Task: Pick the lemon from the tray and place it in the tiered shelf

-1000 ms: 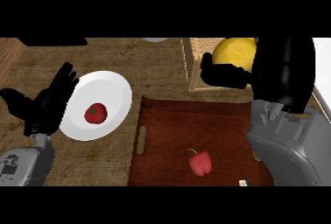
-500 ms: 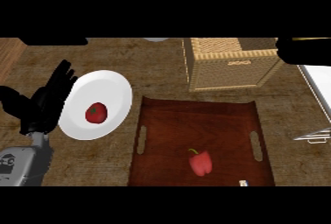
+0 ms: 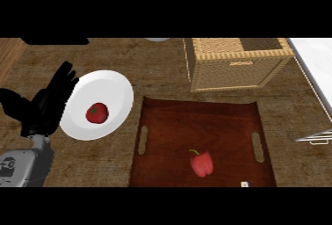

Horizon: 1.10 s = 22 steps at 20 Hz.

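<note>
Since the earlier frames the right arm has withdrawn completely. One second ago the right hand was holding the lemon above the wicker box; now neither that hand nor the lemon is showing anywhere in the head view. The left hand has not shifted.

The tray (image 3: 201, 125) is lying at lower centre. The tiered shelf (image 3: 236, 70), a white rack, is standing at the right edge of the view, right of the tray. A red pepper (image 3: 201, 164) is lying on the tray toward its near edge. A white plate (image 3: 117, 88) is sitting just to the left of the tray, carrying a small red fruit (image 3: 96, 113). The left hand (image 3: 45, 107) is resting to the left of the plate, further from the tray, with fingers straight, spread and pointing up, holding nothing. The state of the right hand's fingers cannot be told.

The lemon is no longer on the tray. Whether it is sitting inside the shelf or is being carried out of frame cannot be told; only part of the white shelf is showing, with no yellow on it.

Risk, as a judgement: if the lemon is lying on a shelf tier, its rounded body may be rolling toward an open side. If it is being held above the view, a release off-centre could send it onto the counter beyond the tray.

The lemon's long axis and the direction it is pointing cannot be determined.
</note>
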{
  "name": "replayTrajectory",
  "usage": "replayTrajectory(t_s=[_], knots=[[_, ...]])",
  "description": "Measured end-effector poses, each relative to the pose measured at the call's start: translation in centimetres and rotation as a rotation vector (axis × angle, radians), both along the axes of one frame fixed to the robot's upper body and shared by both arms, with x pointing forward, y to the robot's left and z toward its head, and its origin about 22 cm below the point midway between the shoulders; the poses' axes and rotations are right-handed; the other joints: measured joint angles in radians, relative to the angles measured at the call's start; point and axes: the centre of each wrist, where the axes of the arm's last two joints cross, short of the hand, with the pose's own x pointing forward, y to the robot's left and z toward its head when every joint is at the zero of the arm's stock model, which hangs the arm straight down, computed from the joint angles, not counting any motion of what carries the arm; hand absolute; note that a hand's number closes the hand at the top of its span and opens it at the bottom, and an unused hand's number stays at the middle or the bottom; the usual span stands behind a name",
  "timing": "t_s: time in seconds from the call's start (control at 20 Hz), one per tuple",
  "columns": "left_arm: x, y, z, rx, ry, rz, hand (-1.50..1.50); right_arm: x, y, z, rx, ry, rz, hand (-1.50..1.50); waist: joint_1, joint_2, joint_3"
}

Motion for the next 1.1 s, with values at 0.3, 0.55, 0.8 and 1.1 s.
replayTrajectory(t_s=[0.3, 0.55, 0.8, 1.1], knots=[[-0.1, -0.3, 0.1, -0.001, -0.001, -0.001, 0.0, -1.2, -4.9, -2.0, 0.017, -0.014, -0.02, 1.5, 0.002, 0.001, 0.0], [0.2, 0.4, -0.6, 0.0, -0.002, -0.001, 0.0, -1.4, -8.1, -3.2, 0.021, -0.012, -0.028, 1.5, 0.004, 0.002, 0.0], [0.1, 0.5, 0.0, 0.004, -0.009, -0.003, 0.0, -2.1, -10.7, -3.9, 0.026, -0.015, -0.028, 1.5, 0.005, 0.001, 0.0], [-0.1, 0.1, 0.6, -0.002, -0.007, -0.008, 0.0, -1.9, -13.3, -5.2, 0.058, -0.015, -0.124, -1.5, 0.008, 0.002, 0.0]])
